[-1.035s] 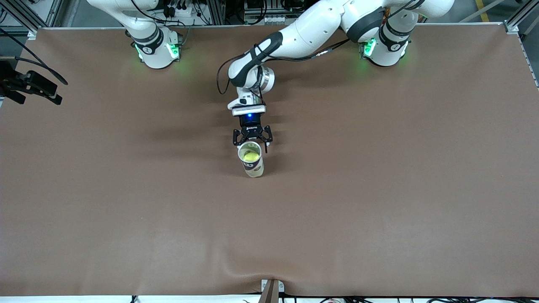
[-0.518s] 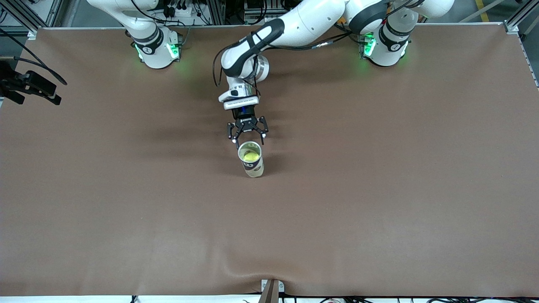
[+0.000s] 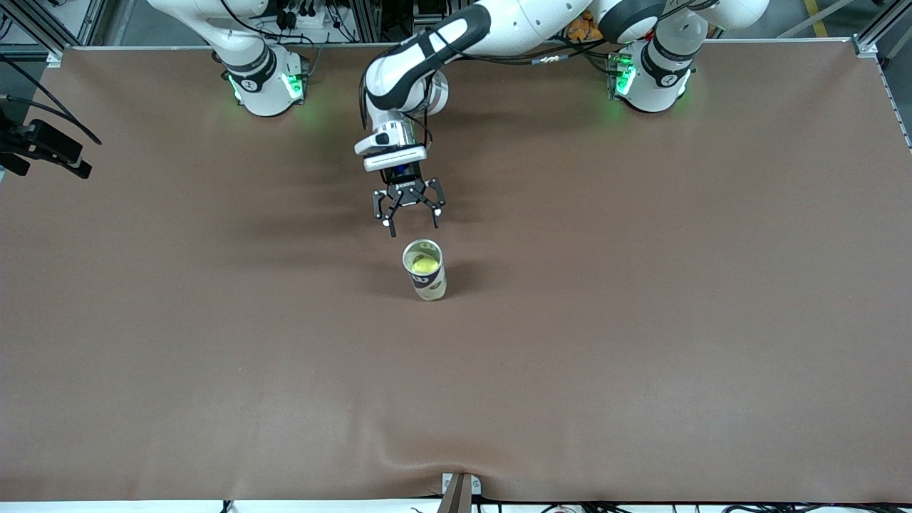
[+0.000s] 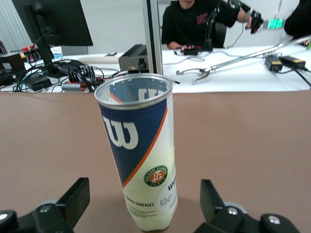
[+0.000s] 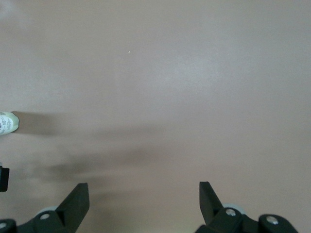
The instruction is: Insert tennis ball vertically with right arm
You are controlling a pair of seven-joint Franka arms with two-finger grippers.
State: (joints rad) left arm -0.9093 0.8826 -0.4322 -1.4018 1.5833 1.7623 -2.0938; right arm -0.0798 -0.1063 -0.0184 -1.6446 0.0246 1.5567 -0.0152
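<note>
While its fingers stand spread wide with nothing between them, the left end effector (image 3: 408, 213) hangs over bare counter (image 3: 641, 320) just short of the can (image 3: 425, 269), on the side toward the robots' bases. Its two fingertips (image 4: 77, 196) frame the can (image 4: 141, 155) in the left wrist view, apart from it on either flank and not touching. One can stands upright on the counter, mouth open upward, blue and white with an orange stripe. One yellow tennis ball (image 3: 424, 265) sits inside it, seen down through the rim from the front camera; the wrist view does not show it.

From the can outward, brown counter runs open on every side: toward the front camera, toward the left arm's end and toward the right arm's end. The front edge carries one small bracket (image 3: 459, 490) at its middle, well apart from the can.

The right end effector (image 5: 141, 204) is partly in the front view, cut off at the frame's side edge; its arm's base (image 3: 260, 78) shows at the counter's edge. Its own wrist view shows both fingers spread wide over bare counter, holding nothing, with a sliver of the can's foot (image 5: 7, 123) at the frame's rim.

Two arms, two end effectors, one can, one ball.
</note>
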